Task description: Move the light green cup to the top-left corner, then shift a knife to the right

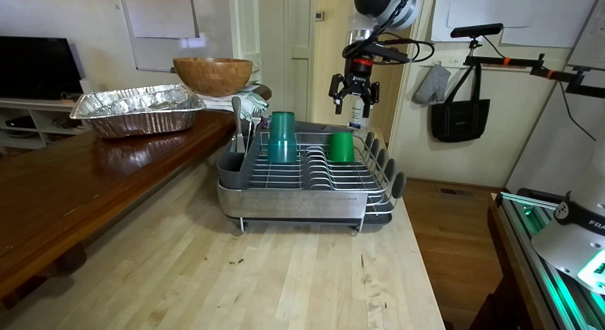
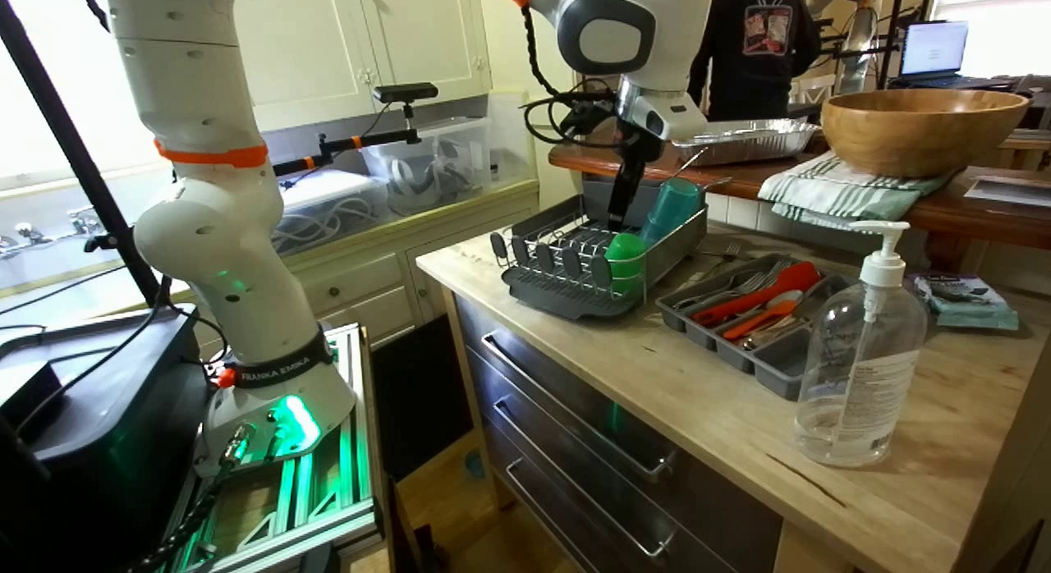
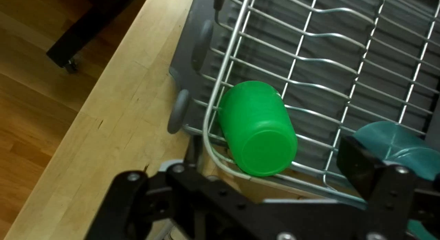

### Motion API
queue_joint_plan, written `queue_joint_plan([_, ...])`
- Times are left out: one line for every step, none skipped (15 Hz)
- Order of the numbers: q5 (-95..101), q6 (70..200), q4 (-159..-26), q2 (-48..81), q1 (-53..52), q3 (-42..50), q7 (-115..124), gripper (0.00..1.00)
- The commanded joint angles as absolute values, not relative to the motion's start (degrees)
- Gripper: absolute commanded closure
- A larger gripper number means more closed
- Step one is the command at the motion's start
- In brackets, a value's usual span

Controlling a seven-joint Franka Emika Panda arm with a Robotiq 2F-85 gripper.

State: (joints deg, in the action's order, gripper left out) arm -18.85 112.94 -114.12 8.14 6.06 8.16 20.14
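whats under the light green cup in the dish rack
The light green cup rests upside down on the wire dish rack; dark grey tray shows through the rack beside it. The cup itself hides its inside and the spot directly beneath.

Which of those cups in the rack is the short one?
The bright green cup: it is plainly shorter than the teal cup, which also looks see-through.

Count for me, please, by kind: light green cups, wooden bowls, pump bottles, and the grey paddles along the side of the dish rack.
Light green cup: 1
Wooden bowl: 1
Pump bottle: 1
Grey paddles: 5
Total: 8
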Motion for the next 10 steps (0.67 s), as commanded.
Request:
queue_joint_plan([-20.3, 109.9, -108.3, 14.2, 6.3, 7.5, 24.2, 0.0])
queue_joint_plan([-20.3, 109.5, -107.5, 15.3, 6.2, 7.3, 24.8, 0.0])
queue_joint_plan([-20.2, 109.2, -106.6, 16.1, 6.2, 7.2, 25.6, 0.0])
queue_joint_plan([-20.2, 108.9, -105.9, 16.9, 6.1, 7.1, 26.0, 0.0])
queue_joint_plan([-20.1, 108.6, -105.2, 17.7, 6.1, 7.0, 26.5, 0.0])
queue_joint_plan([-20.1, 108.0, -104.5, 18.4, 6.0, 6.9, 27.0, 0.0])
queue_joint_plan([-20.0, 107.3, -103.9, 19.0, 6.0, 6.9, 27.5, 0.0])
queue_joint_plan([-20.0, 106.5, -103.3, 19.6, 6.0, 6.8, 27.8, 0.0])
queue_joint_plan([-20.0, 106.0, -103.0, 20.0, 6.0, 6.8, 28.2, 0.0])
queue_joint_plan([-20.0, 105.5, -102.8, 20.3, 6.0, 6.8, 28.6, 0.0])
